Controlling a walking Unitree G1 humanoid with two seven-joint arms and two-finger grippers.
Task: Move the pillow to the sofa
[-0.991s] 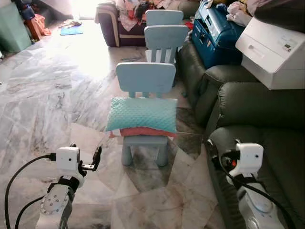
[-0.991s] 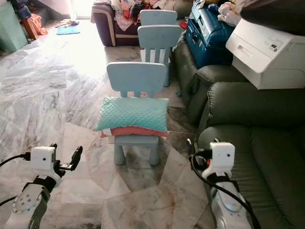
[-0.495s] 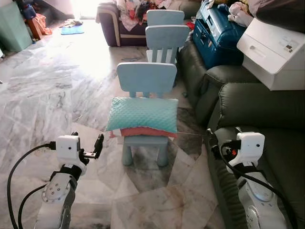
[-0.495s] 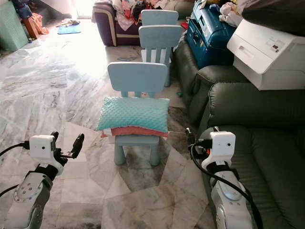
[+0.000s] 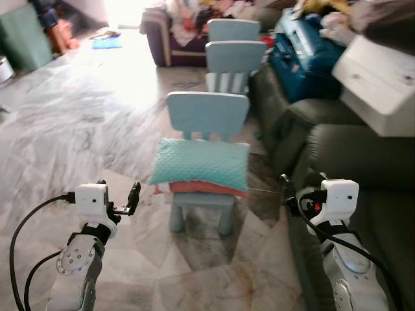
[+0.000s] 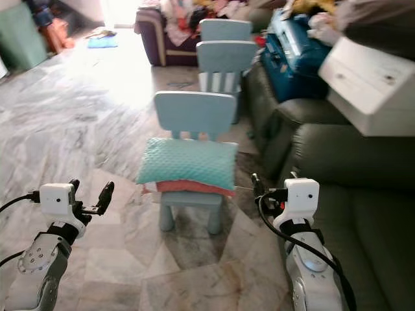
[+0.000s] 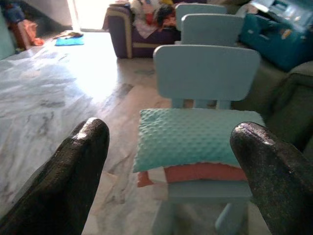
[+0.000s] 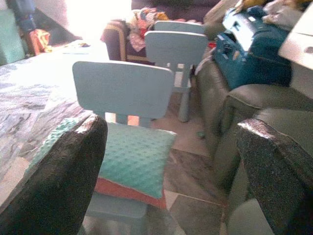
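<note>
A teal pillow (image 5: 201, 164) with a coral underside lies on the seat of a small light-blue chair (image 5: 207, 113) straight ahead. A dark green sofa (image 5: 360, 154) stands to the chair's right. My left gripper (image 5: 118, 192) is held open low on the left, short of the chair, with nothing between its fingers. My right gripper (image 5: 302, 186) is open by the sofa's front edge, right of the chair. The left wrist view looks along the open fingers (image 7: 78, 171) at the pillow (image 7: 195, 142). In the right wrist view the pillow (image 8: 132, 156) sits between spread fingers (image 8: 58, 186).
More light-blue chairs (image 5: 235, 57) stand in a row behind the first. A blue suitcase (image 5: 305, 58) and a white printer (image 5: 382, 84) rest on the green sofa further back. A purple sofa (image 5: 162, 39) heaped with clothes is at the far end. Marble floor (image 5: 78, 129) spreads left.
The whole picture has shifted and blurred, so the camera moved. Both grippers sit a little higher than a second ago and remain open. The pillow stays on the chair.
</note>
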